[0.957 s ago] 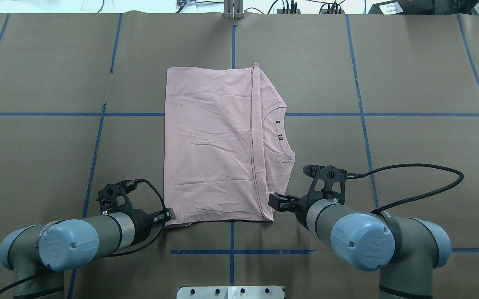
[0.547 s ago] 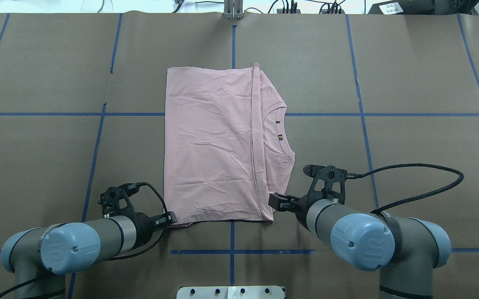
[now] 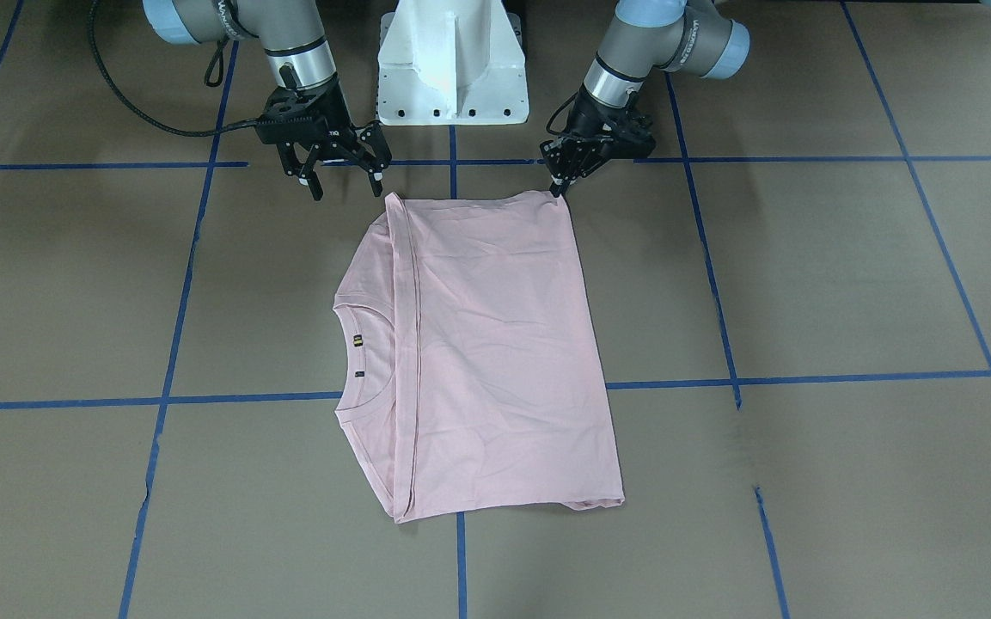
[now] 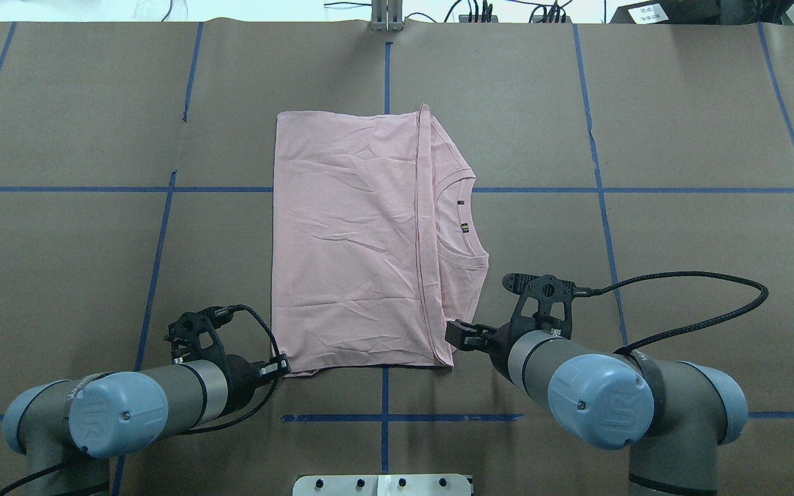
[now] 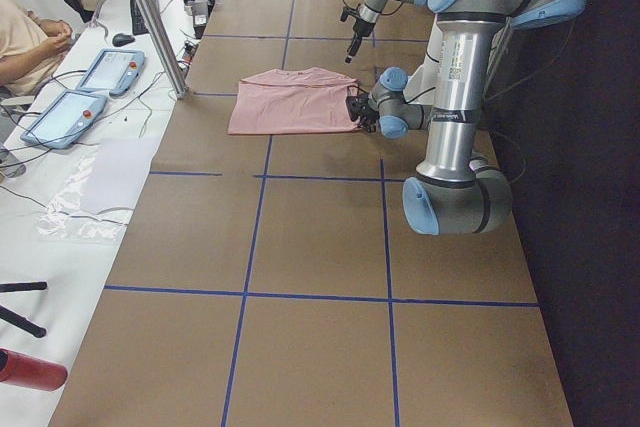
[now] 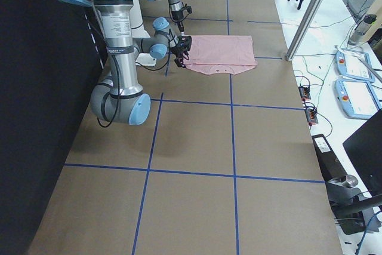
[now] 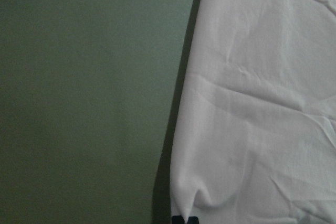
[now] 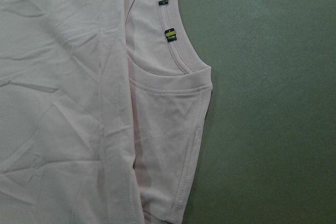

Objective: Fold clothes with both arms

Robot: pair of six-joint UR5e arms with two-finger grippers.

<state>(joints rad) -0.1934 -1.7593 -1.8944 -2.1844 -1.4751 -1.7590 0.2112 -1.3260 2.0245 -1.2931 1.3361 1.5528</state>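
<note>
Clock directions are read on the overhead view, with 12 away from the robot.

**Progress**
- The shirt [image 4: 348,241] lies flat at the centre of the table [image 4: 679,241].
- It is already folded once. The hem [image 4: 424,241] is brought across to lie just short of the neck [image 4: 469,213], which points to 3 o'clock.
- No sleeves stick out, so they seem to be tucked in.
- The print is not visible on the upper face.
- The result is a rough rectangle, creased but square to the tape lines.
- Judged left to do: at least one more fold. This probably takes the 6 o'clock edge over toward 12, followed by a release.
- The lift has not begun. All edges lie on the table.

**Left gripper** [image 4: 282,364]
- It sits low at the shirt's 7 o'clock corner.
- In the front view its fingers are drawn close together right at that corner.
- In the left wrist view the cloth puckers around the dark fingertips [image 7: 184,219].
- It appears to be pinched on the corner fabric.

**Right gripper** [image 3: 345,185]
- It is at the shirt's 5 o'clock corner, on the neck side.
- Its fingers are spread apart and hold nothing.
- In the front view the nearer tip is just beside the corner, and the cloth is not between the fingers.
- The right wrist view shows only the shoulder and collar, with no fingers in frame.
- Judged need: this gripper must close on its corner before both arms can lift evenly.
</note>
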